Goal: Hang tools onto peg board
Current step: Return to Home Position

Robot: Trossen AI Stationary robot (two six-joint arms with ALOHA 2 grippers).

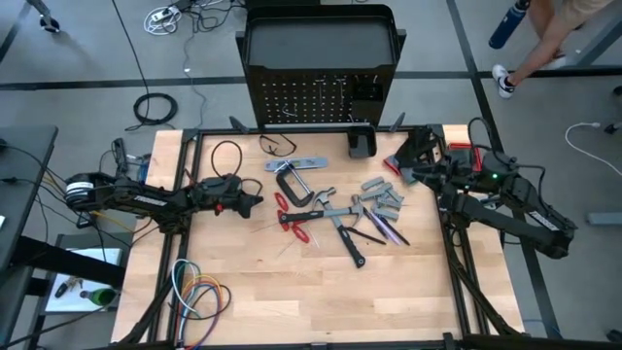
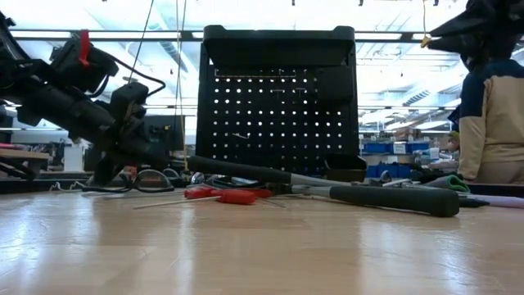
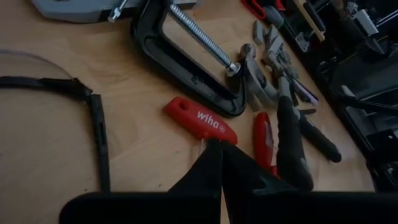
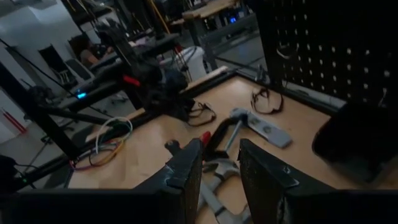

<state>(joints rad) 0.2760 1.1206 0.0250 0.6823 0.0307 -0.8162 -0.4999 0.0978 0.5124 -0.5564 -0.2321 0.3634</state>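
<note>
The tools lie in a loose heap mid-table: a silver level (image 1: 301, 163), a black C-clamp (image 1: 292, 183), hammers (image 1: 335, 209), grey blocks (image 1: 381, 199), screwdrivers (image 1: 384, 228) and red-handled pieces (image 1: 294, 220). The peg board (image 1: 321, 97) stands upright at the far edge. My left gripper (image 3: 221, 149) is shut and low over the table. Its tips are a little short of a red handle (image 3: 200, 119) beside the C-clamp (image 3: 186, 62). My right gripper (image 4: 221, 146) hangs partly open above the heap's right side (image 1: 397, 167), with nothing between its fingers. My left gripper's shut fingertips (image 3: 211, 155) come slanting down from the table's left and end in the air a little short of the red handle. They do not touch it. The handle lies flat on the table.
A small black box (image 1: 362, 141) stands before the peg board. A black cable loop (image 1: 225, 156) and coiled coloured cables (image 1: 194, 292) lie on the left part of the table. A person (image 2: 491, 106) stands beyond the table's far right. Bare wood runs along the near edge (image 1: 321, 301).
</note>
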